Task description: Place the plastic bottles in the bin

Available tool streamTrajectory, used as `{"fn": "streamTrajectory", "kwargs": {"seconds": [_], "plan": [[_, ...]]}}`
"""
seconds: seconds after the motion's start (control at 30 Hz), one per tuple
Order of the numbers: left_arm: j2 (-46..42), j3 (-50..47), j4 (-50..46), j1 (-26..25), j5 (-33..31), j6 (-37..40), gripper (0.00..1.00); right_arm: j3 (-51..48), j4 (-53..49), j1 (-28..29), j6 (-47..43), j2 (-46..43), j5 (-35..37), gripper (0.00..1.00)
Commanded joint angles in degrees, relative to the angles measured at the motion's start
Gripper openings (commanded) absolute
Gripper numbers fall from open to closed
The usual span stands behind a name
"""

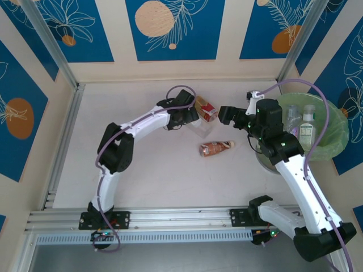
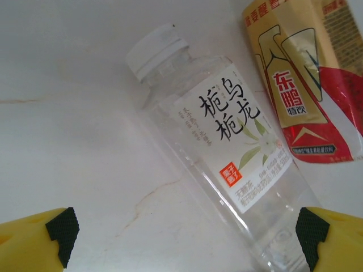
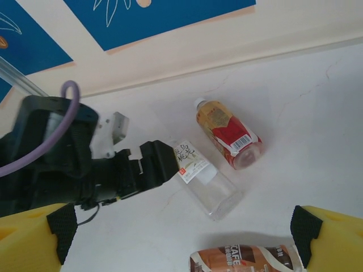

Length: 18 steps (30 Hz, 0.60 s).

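Three plastic bottles lie on the white table. A clear bottle with a white label [image 2: 227,141] [image 1: 200,129] [image 3: 202,177] lies under my left gripper [image 2: 187,238] [image 1: 187,117], which is open just above it, touching nothing. Beside it lies a red-and-gold bottle [image 2: 306,85] [image 1: 206,109] [image 3: 229,133]. A brown coffee bottle [image 1: 215,148] [image 3: 244,259] lies nearer the arms. My right gripper [image 3: 181,238] [image 1: 227,115] hovers open and empty behind the brown bottle, to the right of the red one. The bin [image 1: 339,133], lined with a green bag, stands at the far right with two clear bottles [image 1: 300,122] upright inside.
Walls with blue panels close off the back and both sides. A metal rail [image 1: 62,141] runs along the table's left edge. My right arm [image 1: 300,175] passes close along the bin's left side. Bare table lies to the left and in front of the bottles.
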Motion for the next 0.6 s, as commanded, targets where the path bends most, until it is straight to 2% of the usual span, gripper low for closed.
{"fn": "streamTrajectory", "kwargs": {"seconds": [0.0, 0.23, 0.37, 0.57], "plan": [[3.7, 6.1, -7.9, -1.9, -1.5, -7.4, 1.0, -0.9, -1.3, 0.1, 0.6, -1.3, 2.7, 0.99], [10.3, 14.0, -10.2, -3.1, -4.2, -11.3, 1.0, -1.0, -1.8, 0.1, 0.8, -2.8, 3.3, 0.99], [15.1, 20.4, -12.8, -3.2, -6.5, -11.1, 1.0, -1.0, -2.3, 0.0, 0.6, -3.2, 4.0, 0.99], [23.0, 30.4, -18.3, -3.2, -5.7, -9.0, 1.0, -1.1, -2.7, 0.1, 0.7, -3.5, 3.8, 0.99]]}}
